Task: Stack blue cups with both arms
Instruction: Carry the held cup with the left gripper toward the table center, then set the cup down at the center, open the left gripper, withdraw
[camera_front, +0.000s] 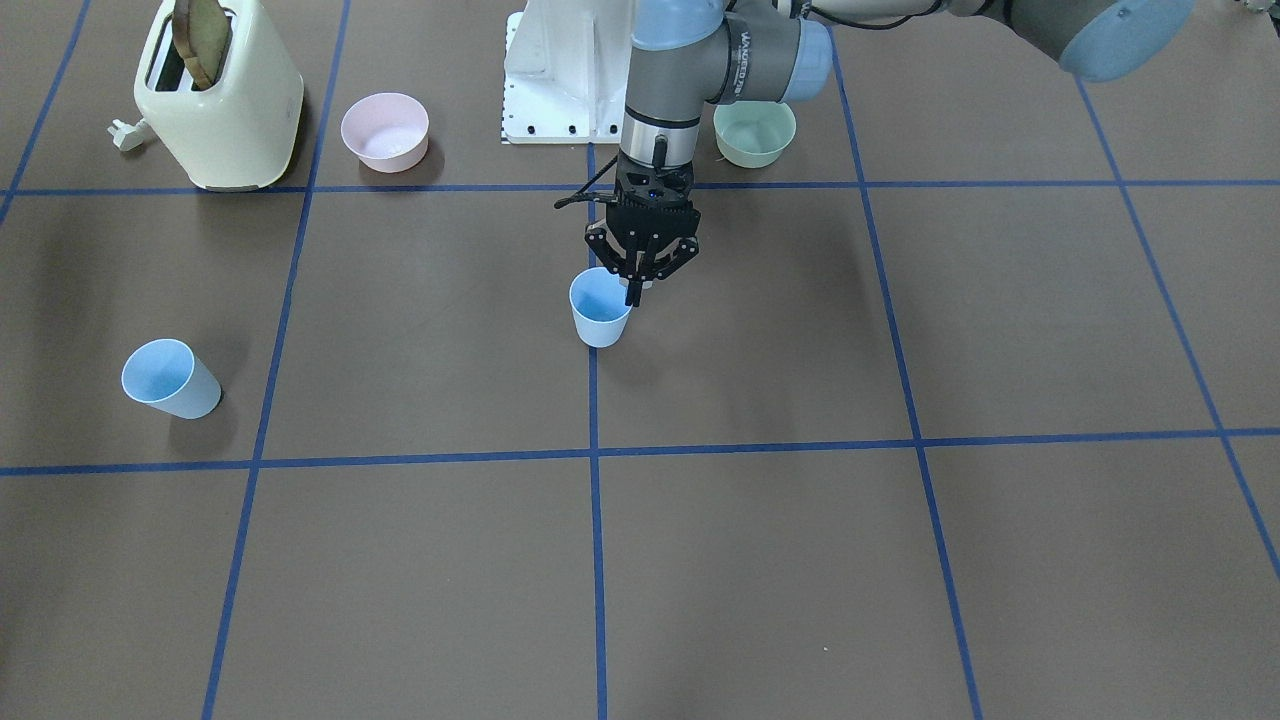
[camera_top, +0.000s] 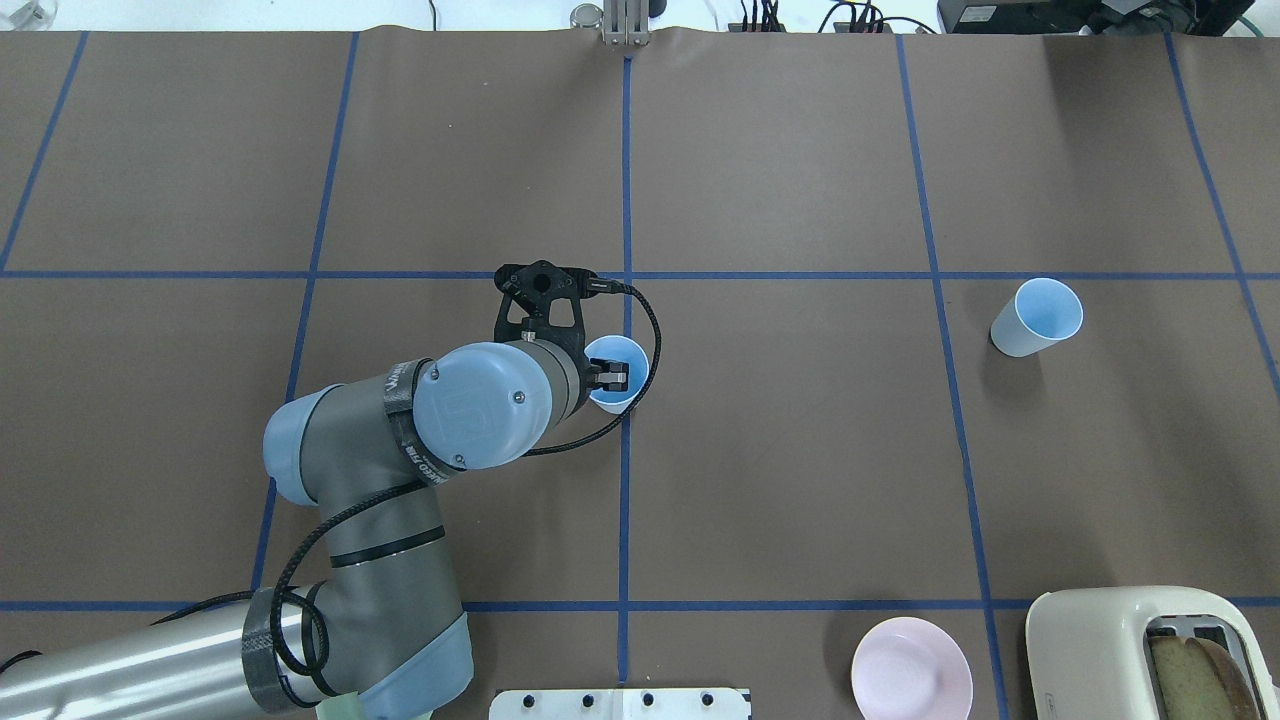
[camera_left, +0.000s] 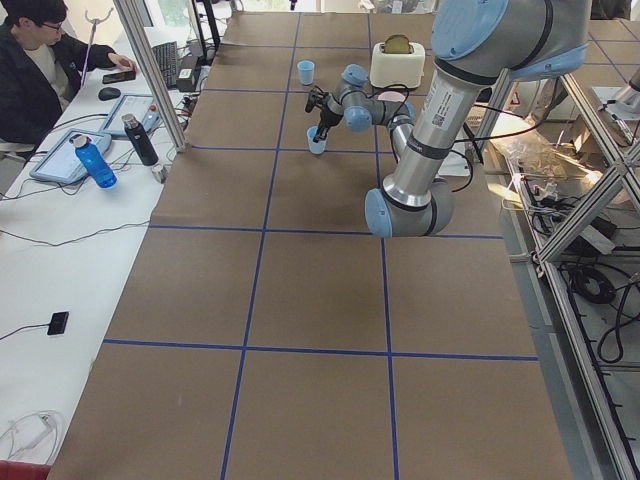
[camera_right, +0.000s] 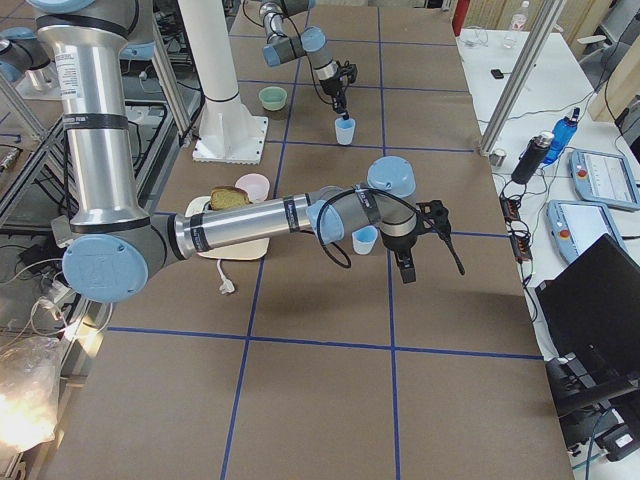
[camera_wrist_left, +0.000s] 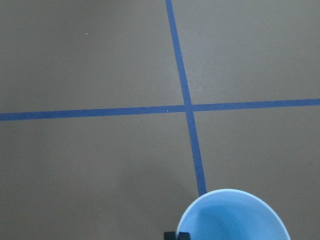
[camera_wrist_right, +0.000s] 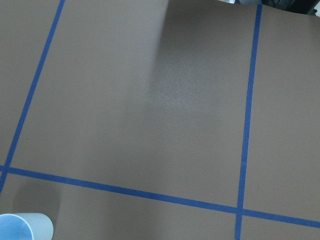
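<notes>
Left hand (camera_front: 633, 292) clenched narrow on rim of centre blue cup (camera_front: 598, 325), upright on tabletop (camera_front: 800, 350). Right hand (camera_right: 404, 270): released or clenched, cannot tell.

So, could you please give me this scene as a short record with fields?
Left hand: closed on the rim of the middle cup, one finger inside it
Middle cup: upright, over the centre tape line
Other cup: upright, alone on the robot's right side, untouched
Right hand: seen only from the side, appears near the other cup; open or closed unclear
Stacking: not yet done
Also on table: toaster with bread, pink bowl, green bowl
</notes>
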